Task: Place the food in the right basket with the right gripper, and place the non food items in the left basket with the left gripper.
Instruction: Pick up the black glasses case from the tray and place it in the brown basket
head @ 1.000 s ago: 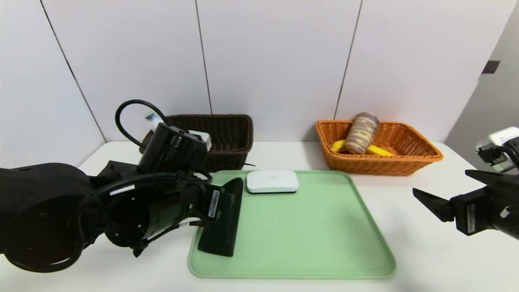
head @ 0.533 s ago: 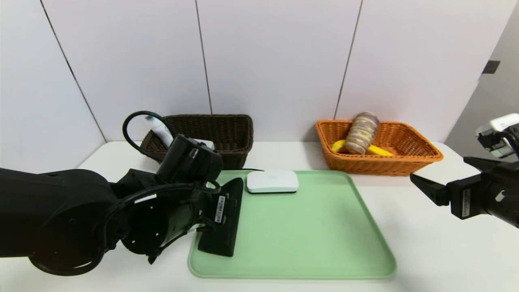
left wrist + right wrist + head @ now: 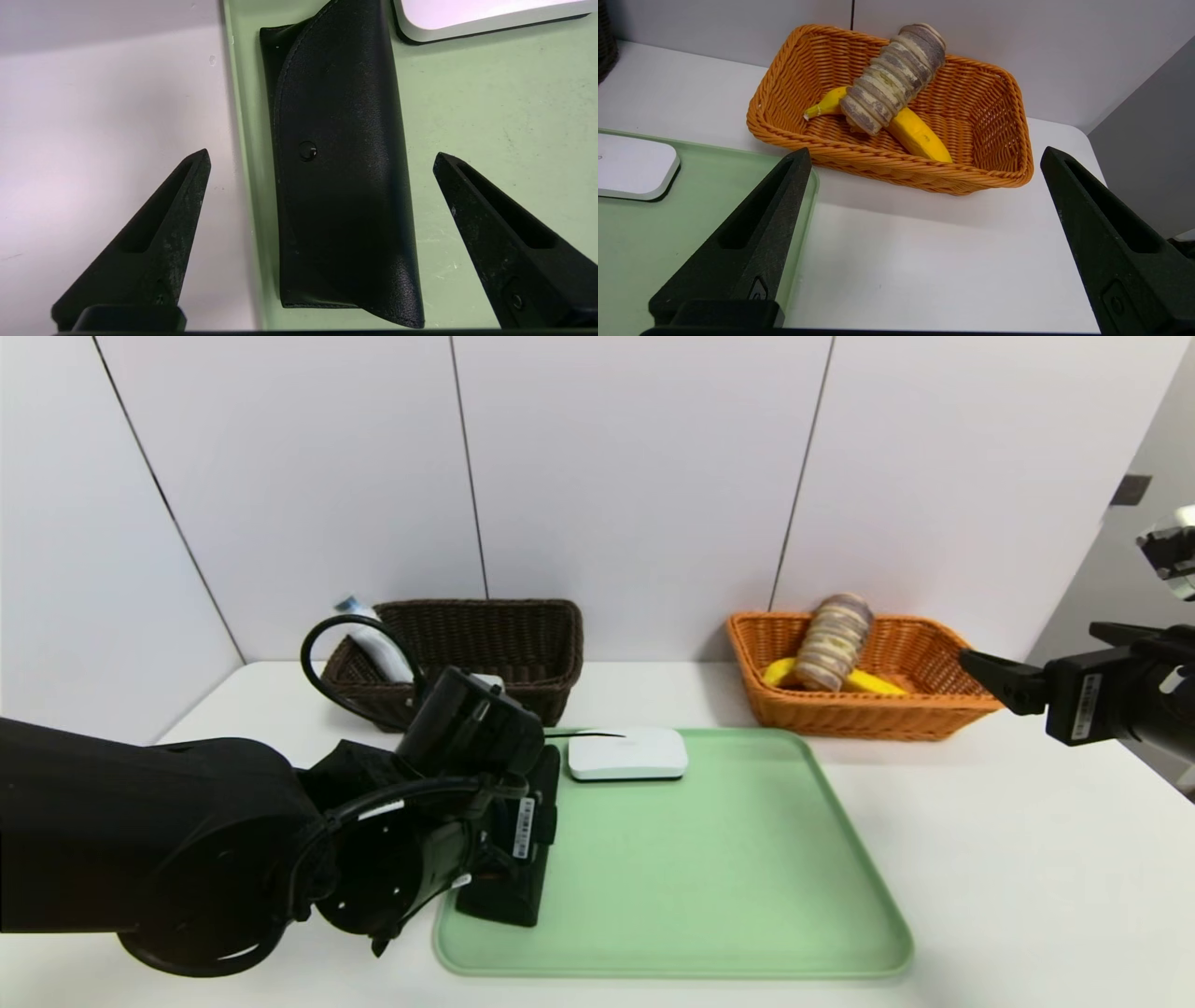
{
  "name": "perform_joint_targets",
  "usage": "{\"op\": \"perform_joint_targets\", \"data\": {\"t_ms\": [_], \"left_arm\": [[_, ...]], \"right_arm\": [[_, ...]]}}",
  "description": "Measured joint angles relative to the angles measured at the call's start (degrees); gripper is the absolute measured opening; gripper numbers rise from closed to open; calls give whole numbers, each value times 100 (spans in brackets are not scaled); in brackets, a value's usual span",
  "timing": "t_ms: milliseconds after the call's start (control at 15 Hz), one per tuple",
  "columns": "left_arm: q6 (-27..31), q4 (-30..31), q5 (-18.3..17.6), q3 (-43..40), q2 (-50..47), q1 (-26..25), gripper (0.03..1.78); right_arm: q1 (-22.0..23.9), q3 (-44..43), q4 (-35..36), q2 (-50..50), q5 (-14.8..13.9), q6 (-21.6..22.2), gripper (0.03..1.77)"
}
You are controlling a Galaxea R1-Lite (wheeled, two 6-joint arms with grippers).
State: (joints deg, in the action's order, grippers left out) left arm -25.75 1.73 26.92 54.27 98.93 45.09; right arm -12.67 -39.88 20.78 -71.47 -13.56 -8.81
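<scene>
Now left hand [image 3: 322, 161] wide open over black pouch [image 3: 341, 186], holding nothing

The right tool [image 3: 924, 158] has its two black fingers [image 3: 752, 233] spread wide apart above the white counter [image 3: 924, 261]. Past them sits the orange basket [image 3: 999, 135]. Inside it, the striped bread [image 3: 892, 79] lies across the yellow banana [image 3: 915, 135]. A white flat device [image 3: 630, 165] rests on the green tray [image 3: 691, 224].

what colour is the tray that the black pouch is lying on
Pale green. The tray shows best in the head view, with the black pouch along its left edge.
</scene>
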Motion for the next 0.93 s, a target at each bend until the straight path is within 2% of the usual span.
{"op": "perform_joint_targets", "data": {"t_ms": [200, 667, 933], "left_arm": [[-274, -16, -2, 33, 16, 188, 169], [-352, -13, 34, 18, 273, 265, 169], [-352, 16, 257, 24, 532, 262, 169]], "right_arm": [[2, 46, -15, -7, 2, 2, 170], [2, 204, 27, -2, 9, 2, 170], [0, 295, 40, 22, 9, 5, 170]]}}
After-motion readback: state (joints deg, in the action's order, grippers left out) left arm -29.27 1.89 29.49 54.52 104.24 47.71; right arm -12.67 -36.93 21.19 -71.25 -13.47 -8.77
